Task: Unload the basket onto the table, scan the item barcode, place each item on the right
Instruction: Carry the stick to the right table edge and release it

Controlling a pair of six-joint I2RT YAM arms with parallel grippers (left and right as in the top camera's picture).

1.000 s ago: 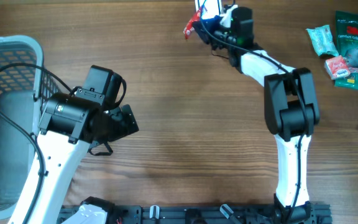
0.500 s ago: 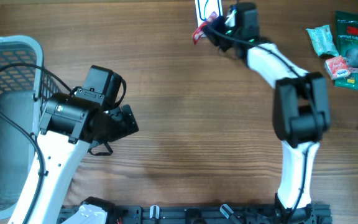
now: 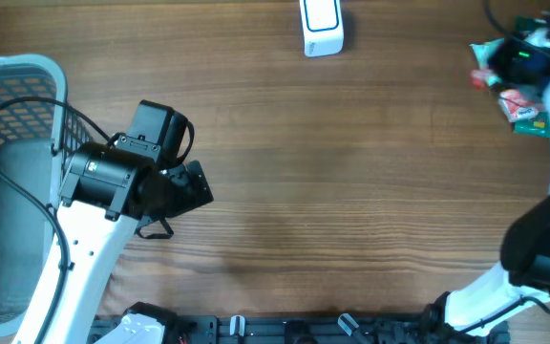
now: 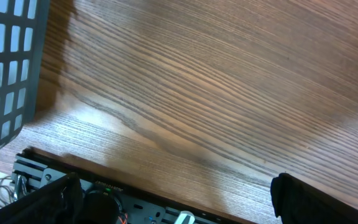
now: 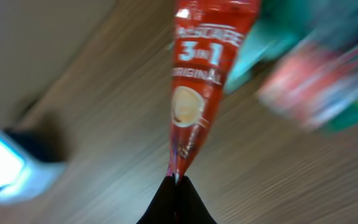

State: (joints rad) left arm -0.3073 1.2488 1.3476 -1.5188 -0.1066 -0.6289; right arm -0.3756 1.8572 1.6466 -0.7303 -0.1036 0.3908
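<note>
My right gripper (image 5: 176, 182) is shut on the bottom tip of a red "3 in 1" coffee sachet (image 5: 205, 68), which stands up from the jaws, blurred by motion. In the overhead view that gripper (image 3: 504, 65) hangs at the far right, over the pile of packets. The white barcode scanner (image 3: 321, 27) stands at the back middle of the table; it also shows as a blurred white box (image 5: 4, 165) in the right wrist view. My left gripper (image 3: 175, 208) hovers open over the left part of the table, its dark fingers (image 4: 303, 200) wide apart and holding nothing.
A grey mesh basket (image 3: 17, 76) fills the far left, and its wall (image 4: 5, 74) shows in the left wrist view. Packets lie at the back right: a teal one (image 3: 490, 48), a red-white one (image 3: 521, 103) and a green pack (image 3: 542, 126). The table's front rail (image 4: 166, 211) runs below.
My right arm has swung from beside the scanner at the back middle over to the far right, carrying the red sachet. The left arm has not moved.
</note>
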